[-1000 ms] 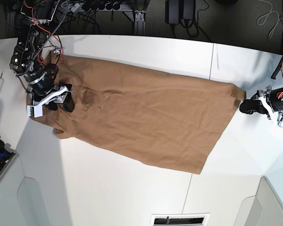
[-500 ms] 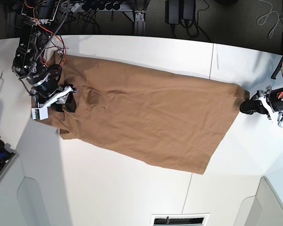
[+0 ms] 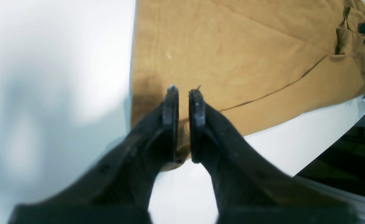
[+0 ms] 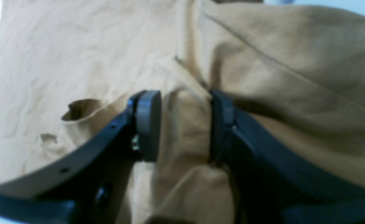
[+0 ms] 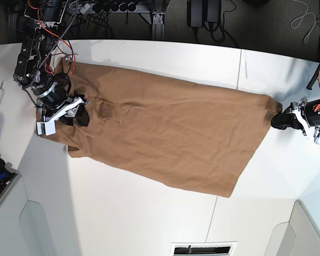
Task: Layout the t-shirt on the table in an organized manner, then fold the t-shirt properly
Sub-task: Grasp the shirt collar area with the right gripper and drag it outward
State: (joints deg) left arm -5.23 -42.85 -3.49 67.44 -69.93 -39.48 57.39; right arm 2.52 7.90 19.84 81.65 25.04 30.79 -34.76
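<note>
Layout step in hand. The t-shirt (image 5: 165, 130) lies stretched across the table (image 5: 122, 213) — tan, mostly flat, bunched near the collar. Right gripper (image 4: 182, 124) has a fabric ridge between part-closed fingers; left gripper (image 3: 183, 93) is nearly closed, pinching the hem corner. Next — probably pull taut, smooth the bunch.

t-shirt (image 5: 170, 133): lies spread on the table (image 5: 122, 213), its long axis running from 10 o'clock to 4 o'clock in the base view.
collar end: toward 9 o'clock, bunched into folds.
hem end: toward 3 o'clock, flat on the table.
right gripper (image 5: 77, 114): at 9 o'clock, on the collar end, a fold of cloth between its fingers.
left gripper (image 5: 280, 120): at 3 o'clock, at the hem's corner, its fingertips over the edge.
table seam (image 5: 240, 66): crosses from 12 toward 6 o'clock, passing under the hem end.
</note>
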